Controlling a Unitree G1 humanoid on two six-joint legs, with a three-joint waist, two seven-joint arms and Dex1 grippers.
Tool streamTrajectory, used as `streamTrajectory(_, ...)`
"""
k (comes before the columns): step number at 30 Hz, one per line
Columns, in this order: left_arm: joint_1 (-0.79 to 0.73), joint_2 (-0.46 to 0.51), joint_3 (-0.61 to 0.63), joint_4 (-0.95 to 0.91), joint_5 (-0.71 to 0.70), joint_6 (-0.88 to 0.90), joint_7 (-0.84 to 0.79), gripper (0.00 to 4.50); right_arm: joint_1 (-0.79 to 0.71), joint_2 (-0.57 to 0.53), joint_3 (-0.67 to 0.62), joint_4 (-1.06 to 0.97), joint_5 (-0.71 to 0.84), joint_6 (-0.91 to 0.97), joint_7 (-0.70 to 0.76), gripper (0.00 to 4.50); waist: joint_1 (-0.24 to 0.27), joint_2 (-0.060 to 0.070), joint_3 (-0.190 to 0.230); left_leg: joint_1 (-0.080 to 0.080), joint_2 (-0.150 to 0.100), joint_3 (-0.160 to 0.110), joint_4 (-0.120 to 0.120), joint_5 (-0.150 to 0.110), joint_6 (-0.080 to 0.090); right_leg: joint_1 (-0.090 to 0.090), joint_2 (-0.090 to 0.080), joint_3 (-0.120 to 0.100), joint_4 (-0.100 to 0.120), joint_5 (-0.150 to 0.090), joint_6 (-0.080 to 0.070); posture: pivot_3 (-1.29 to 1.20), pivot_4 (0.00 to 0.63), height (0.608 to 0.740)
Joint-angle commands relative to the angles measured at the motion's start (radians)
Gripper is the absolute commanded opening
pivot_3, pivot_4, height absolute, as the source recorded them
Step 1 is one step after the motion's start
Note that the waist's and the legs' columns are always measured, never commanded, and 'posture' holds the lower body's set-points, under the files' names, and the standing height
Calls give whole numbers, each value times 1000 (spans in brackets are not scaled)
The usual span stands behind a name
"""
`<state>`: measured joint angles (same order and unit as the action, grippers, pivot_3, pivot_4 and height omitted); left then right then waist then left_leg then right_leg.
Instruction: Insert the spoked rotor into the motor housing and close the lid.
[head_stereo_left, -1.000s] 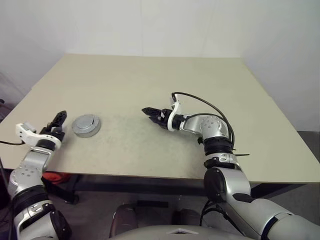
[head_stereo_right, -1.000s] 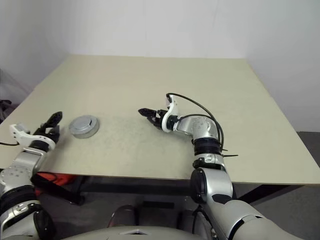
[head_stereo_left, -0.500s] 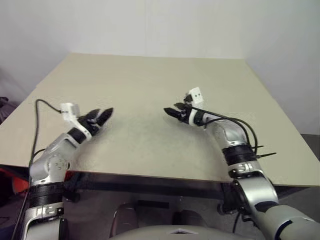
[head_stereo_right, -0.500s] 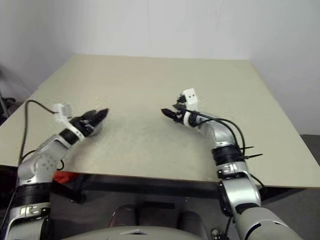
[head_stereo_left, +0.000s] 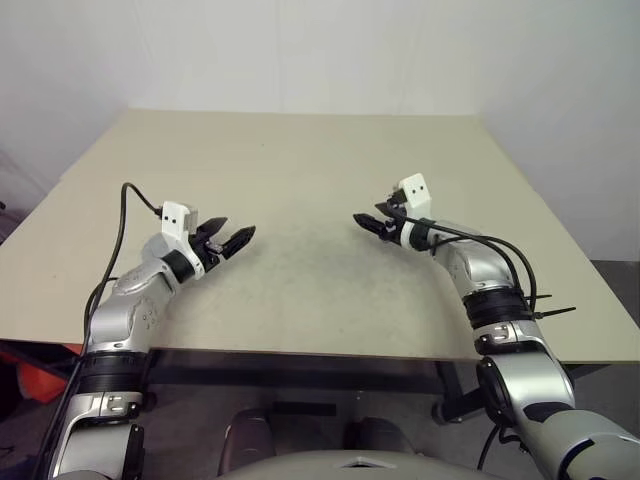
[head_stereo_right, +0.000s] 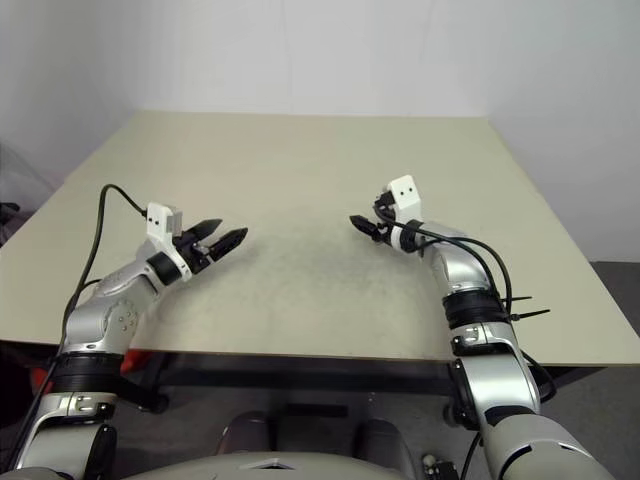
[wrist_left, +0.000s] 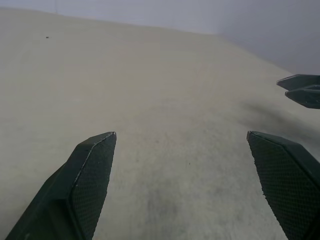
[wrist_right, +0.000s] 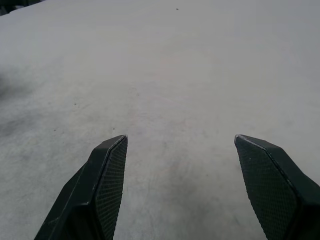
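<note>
Grippers face each other over the table (head_stereo_left: 300, 150), our left gripper (head_stereo_left: 232, 240) and right gripper (head_stereo_left: 368, 223) both spread wide and empty, and we cannot place rotor, housing or lid.

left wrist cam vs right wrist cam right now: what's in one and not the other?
Left wrist view: the right gripper pokes in from the side, and the grey wall rises past the far table edge.
Right wrist view: a dark sliver sits at one corner; I cannot tell what it is.
Both: that arm's own two black fingers spread wide with nothing between them, as on the left gripper, over the beige table.
</note>
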<state>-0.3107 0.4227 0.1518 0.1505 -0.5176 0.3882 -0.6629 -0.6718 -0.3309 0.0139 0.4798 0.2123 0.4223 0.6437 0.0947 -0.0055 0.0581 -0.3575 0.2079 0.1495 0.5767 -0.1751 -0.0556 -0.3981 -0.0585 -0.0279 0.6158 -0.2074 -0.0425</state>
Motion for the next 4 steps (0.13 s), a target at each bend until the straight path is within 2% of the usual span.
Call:
streamTrajectory(1,-3,-5,15,-27,11,-18,6,4405,-17,3,-13,-9,-5,-28,-7,3514,0,0,0,0,0,0,0,0,0,0,0,0,0,0,0,0,0,740)
streamTrajectory(4,8,-3,18,-17,23,-21,6,4405,-20,8,-13,10,-20,-39,-25,3514,0,0,0,0,0,0,0,0,0,0,0,0,1,0,0,0,0,740)
